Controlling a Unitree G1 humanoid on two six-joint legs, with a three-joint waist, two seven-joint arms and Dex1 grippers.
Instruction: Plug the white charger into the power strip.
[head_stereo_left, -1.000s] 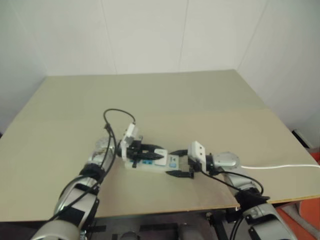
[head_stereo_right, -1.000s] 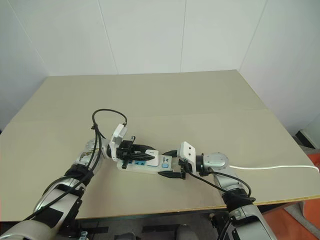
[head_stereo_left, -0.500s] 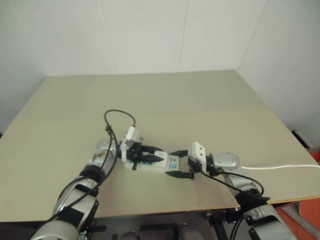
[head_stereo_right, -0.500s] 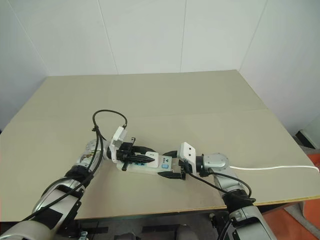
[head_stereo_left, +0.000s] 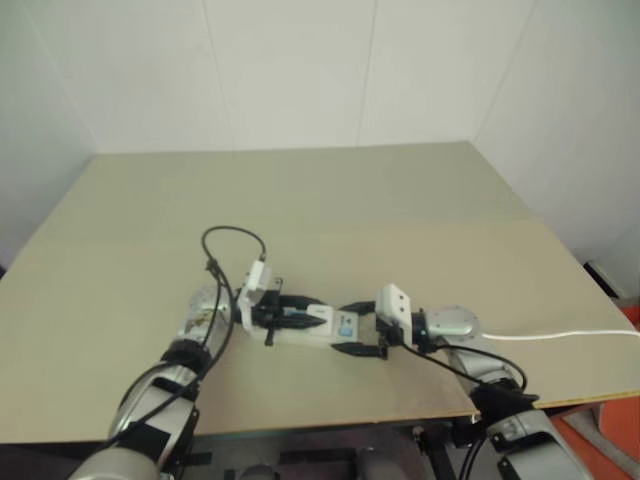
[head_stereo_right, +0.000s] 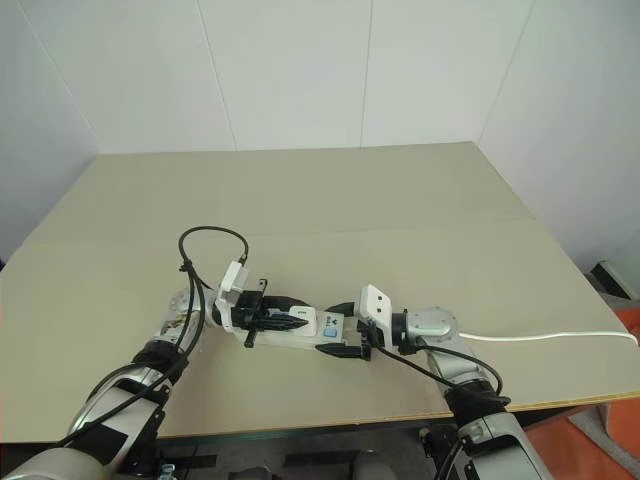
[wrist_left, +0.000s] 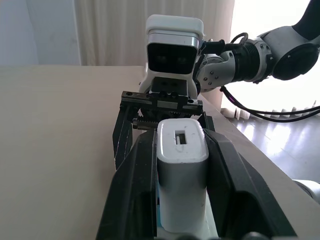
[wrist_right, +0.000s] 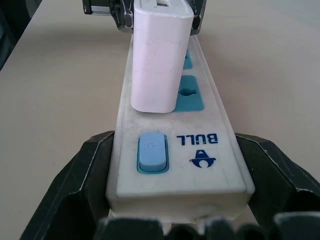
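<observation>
Head views: you have the strip lying on the table, left gripper at its 9 o'clock end, right gripper at 3 o'clock.

Left wrist view: your fingers clamp the charger.

Right wrist view: your fingers stand wide, flanking the strip's switch end; the charger stands on the socket row, at 12 o'clock from the switch.

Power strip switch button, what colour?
Light blue, on the white power strip beside the printed logo. The switch button shows best in the right wrist view.
</observation>
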